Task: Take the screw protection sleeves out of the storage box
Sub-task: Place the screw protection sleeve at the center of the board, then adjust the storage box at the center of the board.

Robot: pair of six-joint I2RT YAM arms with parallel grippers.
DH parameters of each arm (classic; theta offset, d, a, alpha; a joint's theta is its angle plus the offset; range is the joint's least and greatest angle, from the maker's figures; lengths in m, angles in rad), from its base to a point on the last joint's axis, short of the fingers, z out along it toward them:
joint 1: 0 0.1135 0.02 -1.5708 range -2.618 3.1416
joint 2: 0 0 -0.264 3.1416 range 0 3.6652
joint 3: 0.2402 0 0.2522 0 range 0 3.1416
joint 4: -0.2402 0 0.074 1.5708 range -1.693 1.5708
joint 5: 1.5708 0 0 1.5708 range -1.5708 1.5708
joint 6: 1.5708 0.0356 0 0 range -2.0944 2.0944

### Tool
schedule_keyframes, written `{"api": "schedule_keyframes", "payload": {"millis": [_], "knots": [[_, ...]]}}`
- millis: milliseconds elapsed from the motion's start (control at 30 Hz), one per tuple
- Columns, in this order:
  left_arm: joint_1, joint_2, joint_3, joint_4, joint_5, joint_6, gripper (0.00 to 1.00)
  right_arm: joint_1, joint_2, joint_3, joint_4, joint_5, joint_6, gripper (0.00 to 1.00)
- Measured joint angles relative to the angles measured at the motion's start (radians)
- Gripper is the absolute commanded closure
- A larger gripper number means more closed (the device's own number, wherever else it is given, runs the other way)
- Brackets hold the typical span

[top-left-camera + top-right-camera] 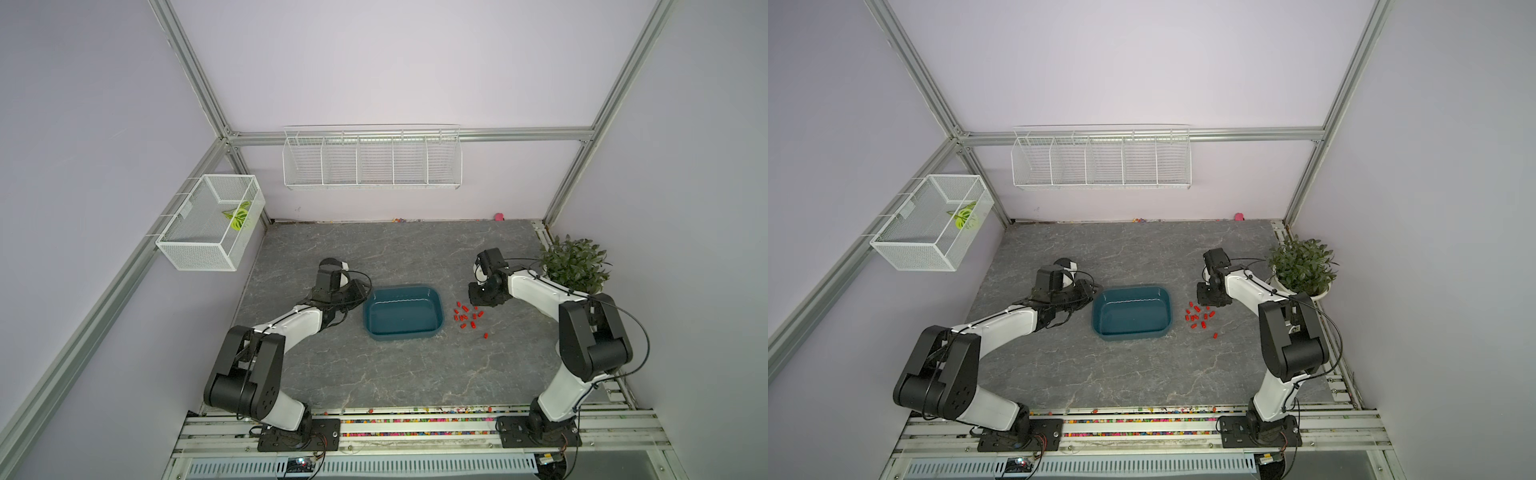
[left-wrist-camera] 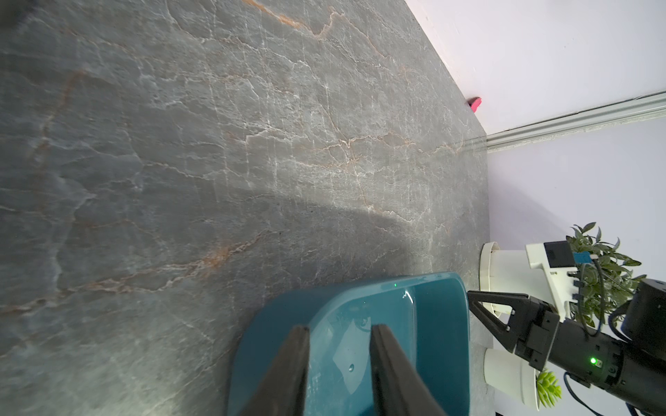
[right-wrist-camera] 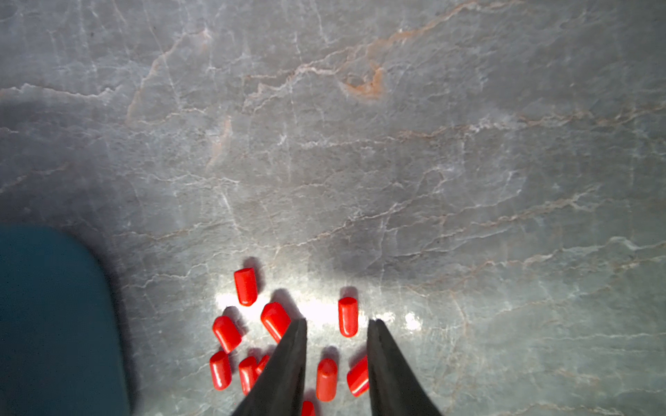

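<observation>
The storage box [image 1: 401, 316] [image 1: 1131, 313] is a teal tub sitting flat mid-table, and nothing shows inside it. Several red screw protection sleeves [image 1: 467, 316] [image 1: 1200, 318] lie scattered on the table just right of the box. My left gripper [image 1: 362, 292] [image 2: 340, 329] is at the box's left end, open, with its jaws astride the box [image 2: 432, 324] rim and the bare box floor between them. My right gripper [image 1: 478, 301] [image 3: 337, 320] hangs open just over the back of the sleeve cluster [image 3: 348, 317]. Sleeves lie on the table between and beside its fingers, none gripped.
A potted plant [image 1: 575, 264] stands at the right edge behind the right arm. A white mesh basket [image 1: 208, 228] hangs on the left wall and a wire rack [image 1: 372, 162] on the back wall. Coloured beads [image 1: 415, 422] fill the front rail.
</observation>
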Motion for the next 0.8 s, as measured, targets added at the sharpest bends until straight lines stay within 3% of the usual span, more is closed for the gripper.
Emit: {"api": "schedule_keyframes", "payload": {"millis": [267,500,800], "knots": [[0.0,-0.031,-0.008,0.002,-0.009,0.0,0.61,0.0,-0.154,-0.054,0.01,-0.039,0.0,0.63],[0.0,-0.14,-0.064,0.017,-0.028,0.0,0.6,-0.001,-0.315,-0.074,0.047,-0.091,-0.003,0.62],[0.0,-0.238,-0.083,-0.02,-0.097,0.001,0.59,0.002,-0.358,-0.09,0.08,-0.207,-0.011,0.58]]}}
